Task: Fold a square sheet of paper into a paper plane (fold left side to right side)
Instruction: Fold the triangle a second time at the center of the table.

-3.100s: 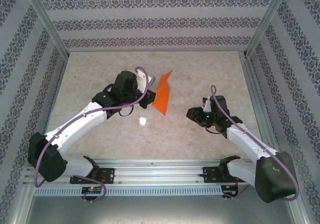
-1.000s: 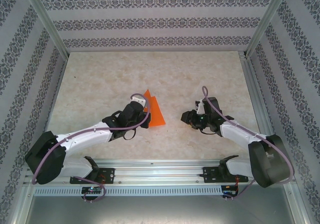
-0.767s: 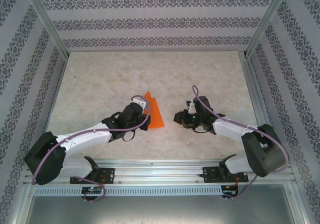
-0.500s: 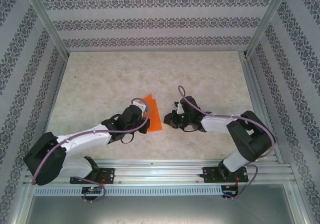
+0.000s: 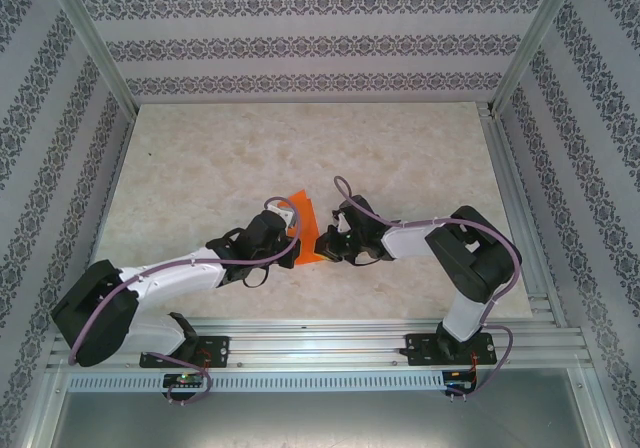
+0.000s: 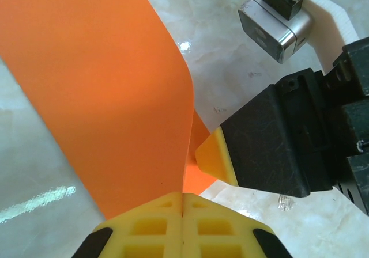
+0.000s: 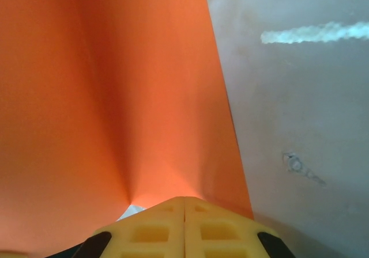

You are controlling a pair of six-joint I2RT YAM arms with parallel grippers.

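- Orange paper (image 5: 304, 218): thin, light, floppy and easily creased, so hold it by the edges, never mid-sheet.
- Left tool (image 5: 292, 239) is clamped on the paper's near edge.
- Right tool (image 5: 322, 247) is clamped on the paper just beside it.

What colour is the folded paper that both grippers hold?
The paper is plain bright orange, without any pattern; the left wrist view shows it best.

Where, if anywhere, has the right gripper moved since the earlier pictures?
Yes: the right gripper moved left, away from the right side rail, onto the orange paper.
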